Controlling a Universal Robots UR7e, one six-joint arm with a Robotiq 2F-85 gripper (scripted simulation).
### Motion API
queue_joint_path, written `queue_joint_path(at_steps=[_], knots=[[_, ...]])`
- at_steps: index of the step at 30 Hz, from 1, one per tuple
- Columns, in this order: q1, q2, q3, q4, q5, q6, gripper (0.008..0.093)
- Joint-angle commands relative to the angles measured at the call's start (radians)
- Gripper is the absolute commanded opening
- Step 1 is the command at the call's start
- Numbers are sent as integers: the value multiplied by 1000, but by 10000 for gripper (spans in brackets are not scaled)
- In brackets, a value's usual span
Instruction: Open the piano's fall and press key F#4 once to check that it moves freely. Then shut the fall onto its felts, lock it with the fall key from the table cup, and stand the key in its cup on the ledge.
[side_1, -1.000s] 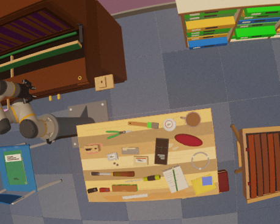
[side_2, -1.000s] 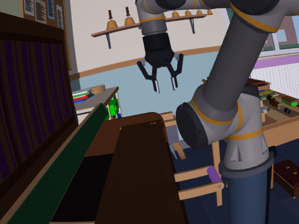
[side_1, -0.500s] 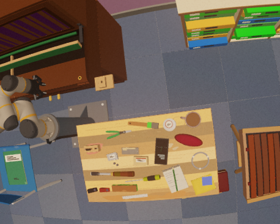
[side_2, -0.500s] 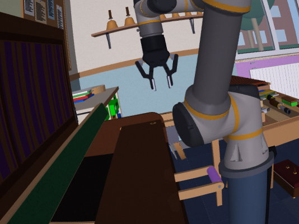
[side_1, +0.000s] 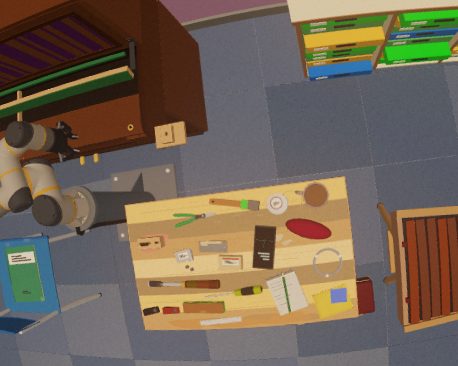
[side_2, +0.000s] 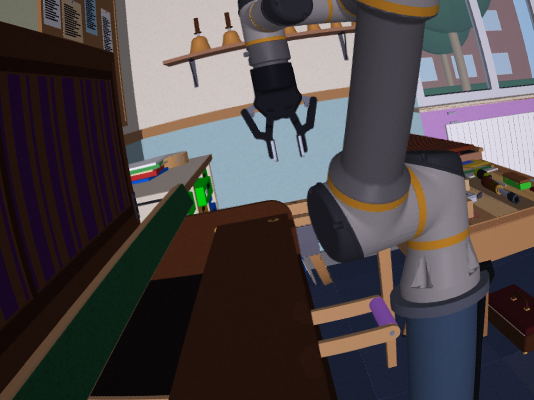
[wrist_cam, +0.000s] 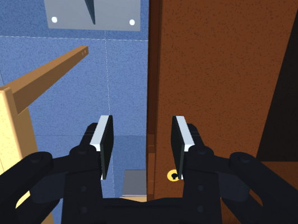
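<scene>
The piano stands at the upper left of the room with its brown fall (side_2: 250, 310) lying down over the keys. A brass keyhole (side_1: 130, 127) (wrist_cam: 173, 175) sits near the fall's right end. A small wooden ledge block (side_1: 170, 134) hangs off the piano's right front corner. The small wooden table cup (side_1: 315, 194) stands at the left edge of the work table; the fall key is too small to make out. My gripper (side_2: 286, 148) (wrist_cam: 142, 145) hangs high above the fall's front edge, pointing down. Its fingers are partly open and hold nothing.
The work table (side_1: 240, 252) fills the middle of the room and carries several tools. My arm's base (side_1: 120, 205) stands between it and the piano. A blue chair (side_1: 25, 280) is at the lower left. A bench frame (side_2: 355, 325) sticks out below the fall.
</scene>
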Motion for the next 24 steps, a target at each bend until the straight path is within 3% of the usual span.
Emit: queue_joint_path(at_steps=[1,5,24], knots=[[0,0,0,0,0,0,450],[0,0,-1,-1,0,0,380],[-39,-13,4,7,0,-38,380]])
